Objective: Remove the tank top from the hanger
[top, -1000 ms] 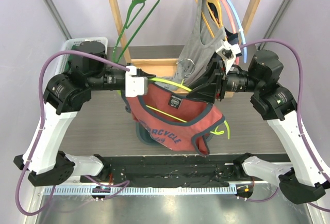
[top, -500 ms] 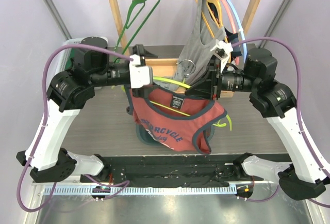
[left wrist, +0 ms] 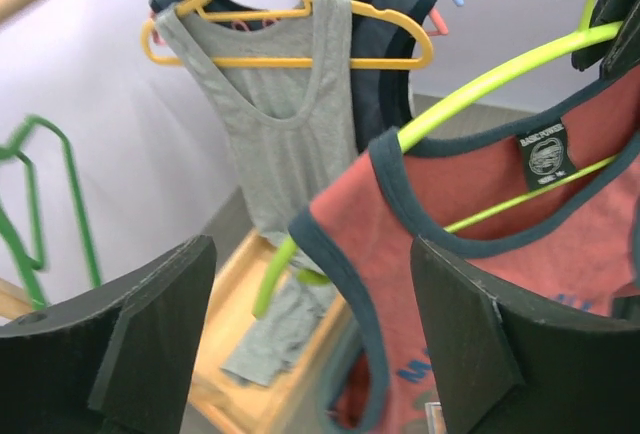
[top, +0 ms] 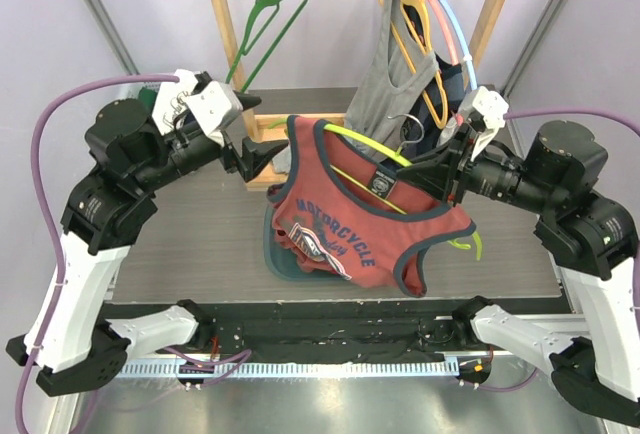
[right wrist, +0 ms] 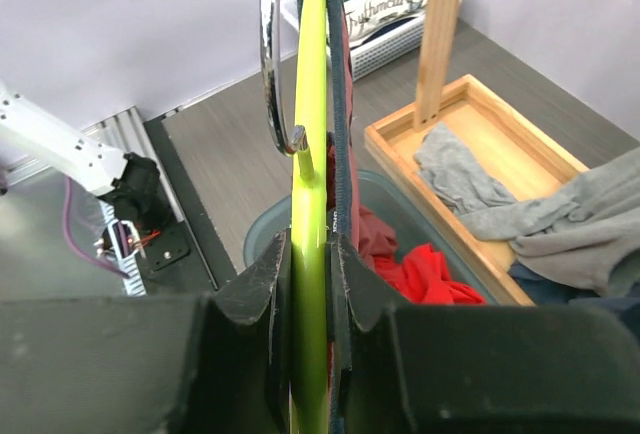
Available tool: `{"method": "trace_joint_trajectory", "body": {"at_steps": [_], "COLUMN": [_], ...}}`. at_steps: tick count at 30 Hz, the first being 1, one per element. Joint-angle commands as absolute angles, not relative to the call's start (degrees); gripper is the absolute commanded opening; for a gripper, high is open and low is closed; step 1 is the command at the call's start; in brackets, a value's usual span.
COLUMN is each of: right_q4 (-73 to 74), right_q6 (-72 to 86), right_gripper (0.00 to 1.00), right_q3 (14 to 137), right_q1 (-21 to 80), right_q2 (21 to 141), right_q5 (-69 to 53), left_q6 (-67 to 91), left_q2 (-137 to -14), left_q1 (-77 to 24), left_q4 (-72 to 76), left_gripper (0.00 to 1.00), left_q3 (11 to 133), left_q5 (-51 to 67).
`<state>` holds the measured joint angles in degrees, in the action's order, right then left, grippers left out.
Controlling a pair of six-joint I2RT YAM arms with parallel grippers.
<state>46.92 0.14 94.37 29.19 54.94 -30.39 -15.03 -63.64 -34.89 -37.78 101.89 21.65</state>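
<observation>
A red tank top [top: 360, 224] with navy trim hangs on a lime-green hanger [top: 365, 144] above the middle of the table. My right gripper [top: 428, 169] is shut on the hanger [right wrist: 312, 134] near its metal hook, and the top's navy edge [right wrist: 340, 104] is pinched beside it. My left gripper [top: 262, 132] is open, just left of the top's shoulder strap and touching nothing. In the left wrist view the strap [left wrist: 350, 284] hangs between the wide-apart fingers [left wrist: 150, 334], and the hanger's end [left wrist: 272, 279] pokes out beside it.
A wooden rack [top: 230, 44] stands at the back with a dark green hanger [top: 265, 24] and a grey top on a yellow hanger [top: 390, 64]. A grey bin [top: 272, 254] of red clothes sits under the tank top. A white basket [top: 135, 89] is at back left.
My left gripper opened, let go of the tank top's shoulder and drew back to the left. My right gripper moved right and up with the hanger and top.
</observation>
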Motion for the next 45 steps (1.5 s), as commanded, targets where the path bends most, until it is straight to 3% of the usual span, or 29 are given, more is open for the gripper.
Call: {"method": "trace_joint_trajectory", "body": {"at_steps": [1, 9, 17, 21, 26, 29, 45], "right_q4": [44.56, 44.21, 43.24, 42.89, 42.71, 42.89, 46.05], "right_q6": [-1.49, -1.05, -0.35, -0.09, -0.09, -0.09, -1.06], "right_gripper": [0.01, 0.01, 0.01, 0.01, 0.01, 0.01, 0.01], "right_q3": [96.94, 97.47, 97.30, 96.42, 95.71, 95.80, 91.06], "right_q1": [29.36, 29.36, 29.36, 29.36, 29.27, 29.36, 29.36], "right_q2": [53.97, 54.05, 53.79, 53.53, 52.91, 52.64, 48.43], "right_q5": [-26.20, -26.98, -28.48, -29.27, -29.36, -28.92, -25.23], "left_q6": [-4.58, -0.26, 3.60, 5.18, 5.71, 5.19, 3.87], "left_q2": [-62.49, -63.46, -65.65, -67.84, -69.70, -69.96, -67.50], "left_q1": [-33.84, -33.75, -33.75, -33.75, -33.75, -33.75, -31.12], "left_q4": [-32.87, -31.12, -28.57, -26.81, -25.84, -25.66, -27.25], "left_gripper": [0.79, 0.69, 0.48, 0.31, 0.20, 0.02, 0.00], "left_q3": [97.30, 91.76, 92.28, 93.60, 95.18, 95.36, 102.48], "left_q5": [21.79, 26.27, 27.33, 28.12, 28.57, 27.69, 26.90]}}
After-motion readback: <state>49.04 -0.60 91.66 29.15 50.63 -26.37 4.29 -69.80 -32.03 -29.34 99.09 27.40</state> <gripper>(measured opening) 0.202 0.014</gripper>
